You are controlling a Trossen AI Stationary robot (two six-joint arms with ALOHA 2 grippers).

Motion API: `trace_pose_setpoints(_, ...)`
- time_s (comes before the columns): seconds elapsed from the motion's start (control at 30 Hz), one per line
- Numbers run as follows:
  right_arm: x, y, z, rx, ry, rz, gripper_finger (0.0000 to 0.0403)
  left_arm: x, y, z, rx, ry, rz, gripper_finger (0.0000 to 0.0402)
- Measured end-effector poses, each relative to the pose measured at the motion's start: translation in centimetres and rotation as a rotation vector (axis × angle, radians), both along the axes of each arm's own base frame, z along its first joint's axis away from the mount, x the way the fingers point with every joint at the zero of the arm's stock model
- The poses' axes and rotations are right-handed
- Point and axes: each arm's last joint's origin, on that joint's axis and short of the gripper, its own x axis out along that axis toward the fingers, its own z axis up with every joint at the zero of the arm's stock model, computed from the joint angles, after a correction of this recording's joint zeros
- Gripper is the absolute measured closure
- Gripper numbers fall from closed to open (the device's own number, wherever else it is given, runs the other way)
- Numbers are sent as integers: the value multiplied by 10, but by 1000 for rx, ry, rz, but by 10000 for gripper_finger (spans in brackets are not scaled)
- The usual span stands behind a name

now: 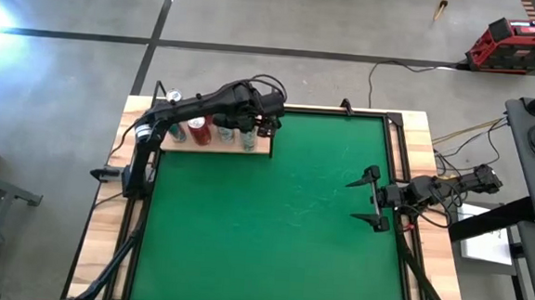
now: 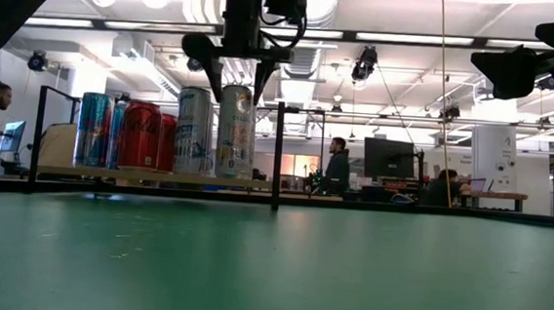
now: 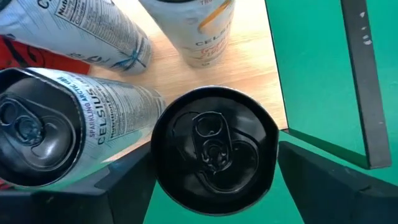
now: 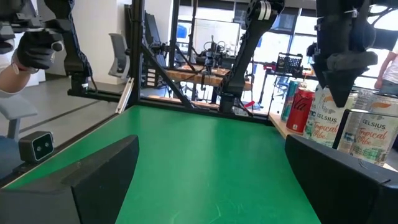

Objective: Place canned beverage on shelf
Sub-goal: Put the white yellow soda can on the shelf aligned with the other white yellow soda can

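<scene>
The shelf [image 1: 260,150], a light-wood board with black rods, lies at the green mat's far left corner. Several cans stand on it. The nearest to its right end is a pale Celsius can [image 2: 236,133], upright on its base, its dark top [image 3: 214,149] seen from above. My left gripper [image 2: 235,92] points down over this can, open. Its fingers [image 3: 124,186] stand on either side of the can's top, close beside its wall. My right gripper [image 1: 367,198] waits open at the mat's right edge, with nothing between its fingers.
Beside that can stand a second Celsius can [image 2: 194,130], a red can [image 2: 141,136] and a blue one [image 2: 93,128]. A black shelf rod [image 2: 278,155] rises just right of the can. The green mat [image 1: 272,234] spreads out in front. People stand in the room beyond.
</scene>
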Motion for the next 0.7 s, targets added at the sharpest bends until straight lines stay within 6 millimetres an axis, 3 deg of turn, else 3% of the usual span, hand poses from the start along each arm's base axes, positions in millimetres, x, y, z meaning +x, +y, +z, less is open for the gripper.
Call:
trace_pose_setpoints(0.33, 0, 0, 0, 0, 0, -1, 7, 3, 2, -10, 10, -3, 1, 162)
trace_pose_setpoints(0.7, 0, 0, 0, 0, 0, -1, 7, 1, 6, -7, 30, 28, -69, 155)
